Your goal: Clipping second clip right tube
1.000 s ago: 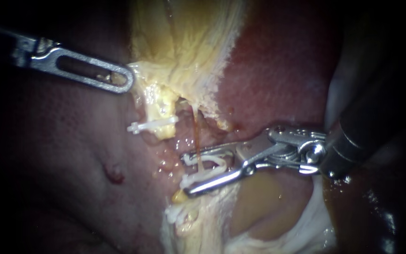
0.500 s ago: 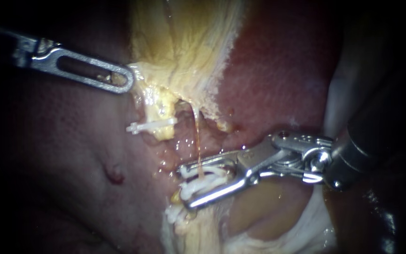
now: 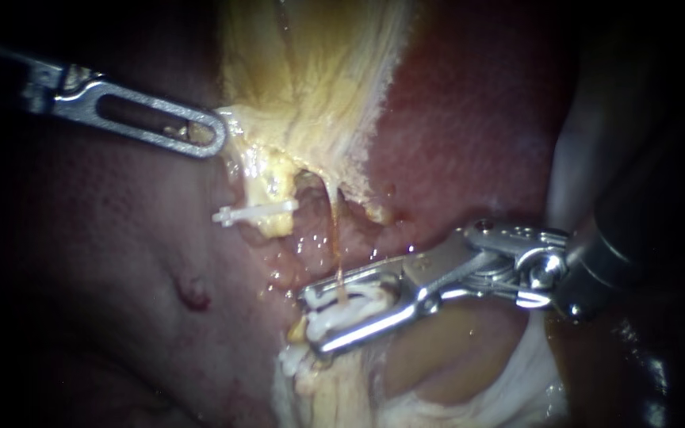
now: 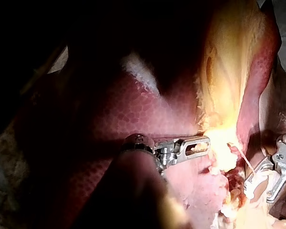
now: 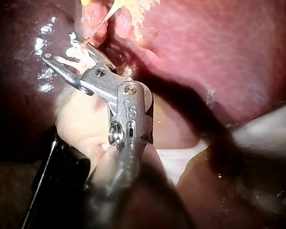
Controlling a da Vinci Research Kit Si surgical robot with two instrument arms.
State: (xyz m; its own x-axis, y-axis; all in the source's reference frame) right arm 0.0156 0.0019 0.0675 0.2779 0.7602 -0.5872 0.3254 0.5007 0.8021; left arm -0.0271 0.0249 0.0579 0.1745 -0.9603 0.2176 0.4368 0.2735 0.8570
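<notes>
A thin orange tube (image 3: 334,238) runs down from the yellow gallbladder (image 3: 311,87). My right instrument (image 3: 311,319) holds a white clip (image 3: 350,309) between its jaws, and the tube passes through the clip. The right wrist view shows the same jaws (image 5: 62,52), clip (image 5: 78,55) and tube (image 5: 97,26). My left instrument (image 3: 200,135) is shut on the gallbladder's edge and holds it to the left; yellow tissue also fills its jaws (image 4: 200,145) in the left wrist view. Another white clip (image 3: 254,212) sits on the yellow tube to the left.
Dark red liver (image 3: 469,119) surrounds the field. A white clip-like piece (image 3: 291,363) lies just below the right jaws on pale yellow tissue. A small red spot (image 3: 192,295) marks the liver at lower left. White tissue (image 3: 533,372) lies under the right shaft.
My right instrument has slid a little down along the thin tube, and its jaws have narrowed on the white clip. The left instrument has stayed put.
</notes>
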